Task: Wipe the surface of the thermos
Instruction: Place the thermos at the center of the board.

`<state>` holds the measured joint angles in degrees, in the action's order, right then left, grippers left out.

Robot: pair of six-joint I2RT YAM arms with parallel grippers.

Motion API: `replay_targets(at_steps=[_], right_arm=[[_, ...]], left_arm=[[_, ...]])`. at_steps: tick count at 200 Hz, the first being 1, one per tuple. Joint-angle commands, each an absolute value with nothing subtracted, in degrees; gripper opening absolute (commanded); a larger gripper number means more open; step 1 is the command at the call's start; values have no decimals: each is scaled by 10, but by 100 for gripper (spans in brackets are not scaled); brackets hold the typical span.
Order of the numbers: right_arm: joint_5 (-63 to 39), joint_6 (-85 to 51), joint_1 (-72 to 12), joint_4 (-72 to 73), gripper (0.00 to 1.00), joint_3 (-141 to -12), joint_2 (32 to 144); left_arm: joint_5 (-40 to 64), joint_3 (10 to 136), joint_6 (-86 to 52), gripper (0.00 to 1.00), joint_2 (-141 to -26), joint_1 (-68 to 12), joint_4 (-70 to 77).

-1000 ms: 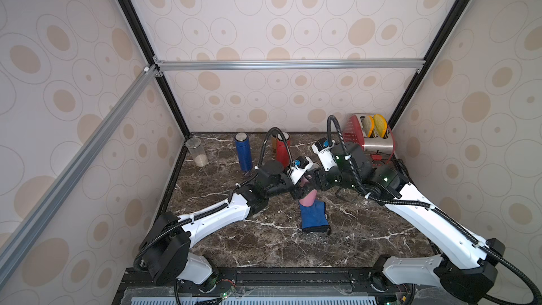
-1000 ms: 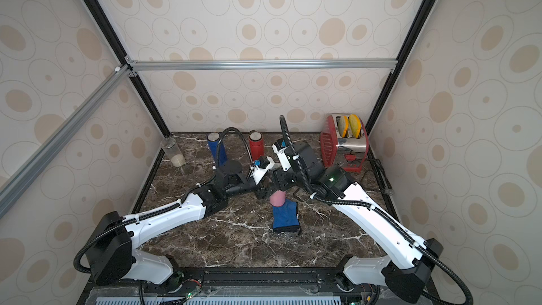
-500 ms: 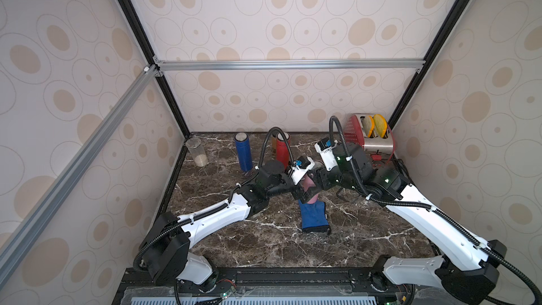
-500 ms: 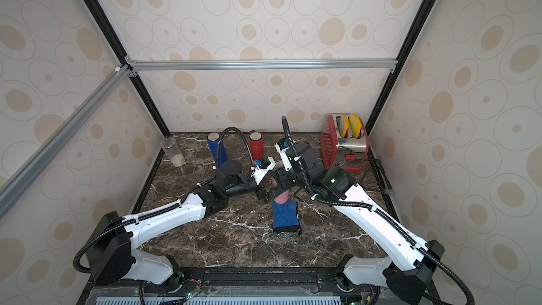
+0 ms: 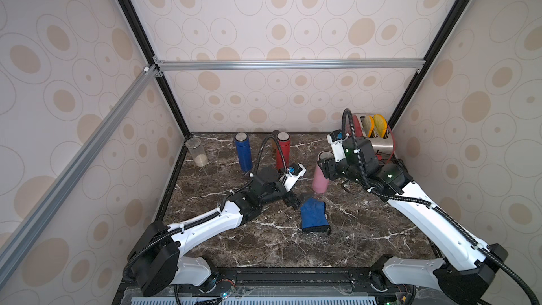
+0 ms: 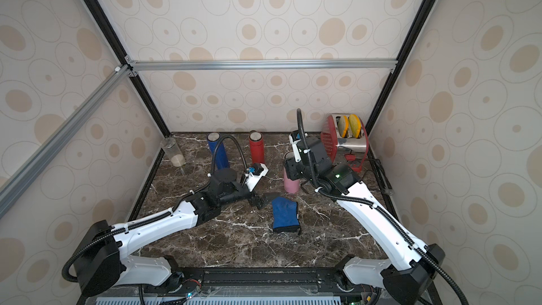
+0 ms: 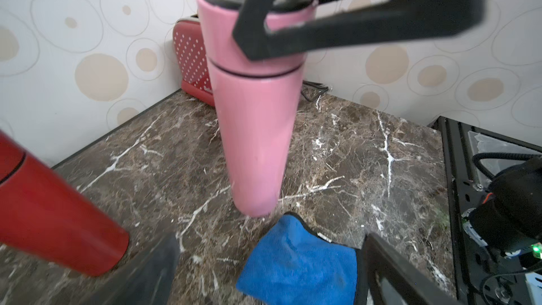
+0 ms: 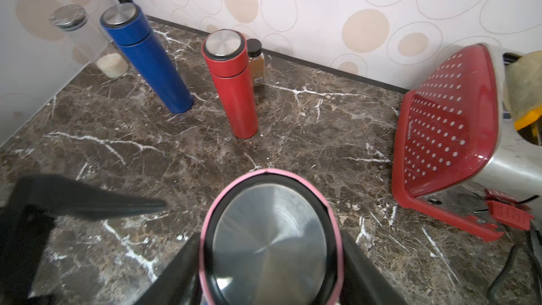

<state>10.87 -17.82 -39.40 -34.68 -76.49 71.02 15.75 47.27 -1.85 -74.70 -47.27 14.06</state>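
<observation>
Now that left fingers (image 7: 393, 271) have sprung apart, blue cloth (image 5: 313, 215) lies loose on the surface (image 5: 264, 244). Right fingers (image 8: 372, 274) clamp pink thermos (image 5: 319, 181) upright just beside the cloth; wiping pass looks finished.

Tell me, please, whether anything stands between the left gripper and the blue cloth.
Nothing visible does: the open left gripper is right at the edge of the blue cloth, which lies on the marble table.

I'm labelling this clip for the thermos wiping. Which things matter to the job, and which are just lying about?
In the job: pink thermos, blue cloth, right gripper, left gripper.
Lying about: blue thermos, red thermos, spice jar, glass jar, red toaster.
</observation>
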Motion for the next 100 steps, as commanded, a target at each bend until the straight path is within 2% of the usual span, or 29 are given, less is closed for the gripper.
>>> replay_targets(at_steps=[1, 47, 100], right_arm=[[110, -156, -372, -239, 0, -743, 713], [100, -148, -317, -128, 0, -714, 764], [57, -146, -273, -59, 0, -740, 865]], left_arm=[[102, 442, -37, 99, -706, -476, 131], [-25, 377, -76, 99, -598, -477, 65], [-150, 337, -116, 99, -442, -476, -59]])
